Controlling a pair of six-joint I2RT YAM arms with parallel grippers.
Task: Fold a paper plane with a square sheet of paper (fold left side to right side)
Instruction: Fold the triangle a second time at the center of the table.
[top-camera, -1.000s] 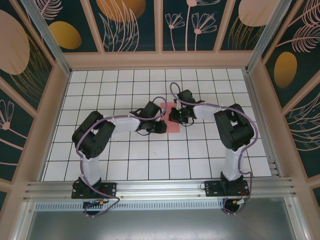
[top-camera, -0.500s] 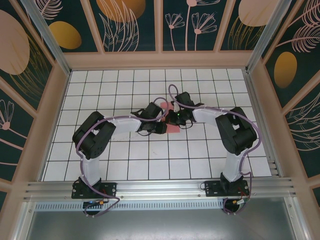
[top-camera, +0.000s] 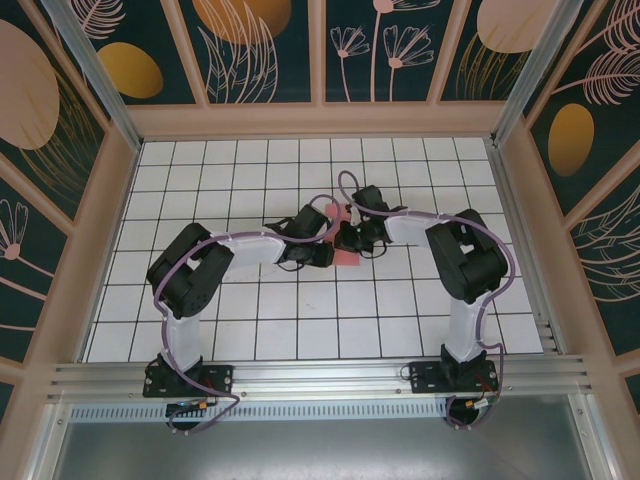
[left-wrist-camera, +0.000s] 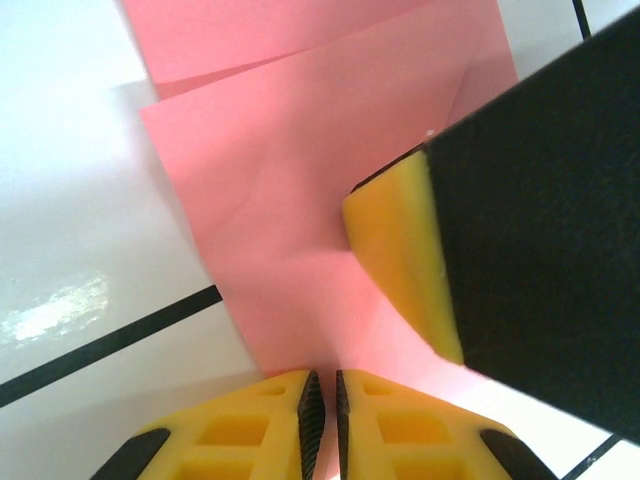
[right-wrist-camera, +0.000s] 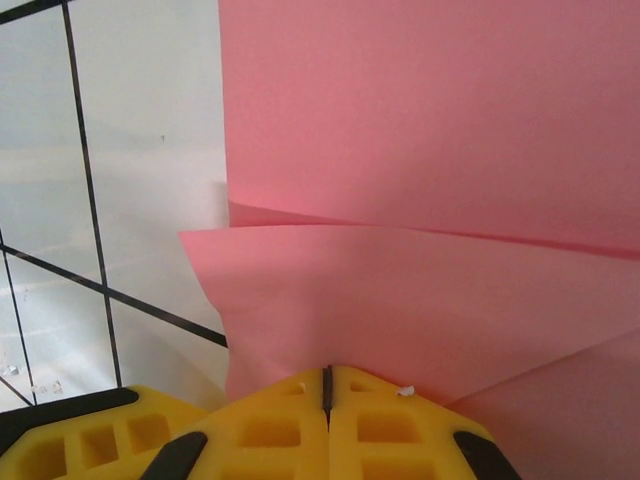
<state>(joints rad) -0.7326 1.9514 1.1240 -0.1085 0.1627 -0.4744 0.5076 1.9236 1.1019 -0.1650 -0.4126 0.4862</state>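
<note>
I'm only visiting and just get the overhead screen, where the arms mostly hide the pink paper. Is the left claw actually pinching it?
Observer: No. The left gripper has its yellow fingers slightly apart over the pink paper.
Operator: And the right one?
Observer: The right gripper is shut, with its tips at the edge of a paper flap.
Operator: Is the paper folded at all?
Observer: Partly. One layer lies over another, with a crease running across.
</note>
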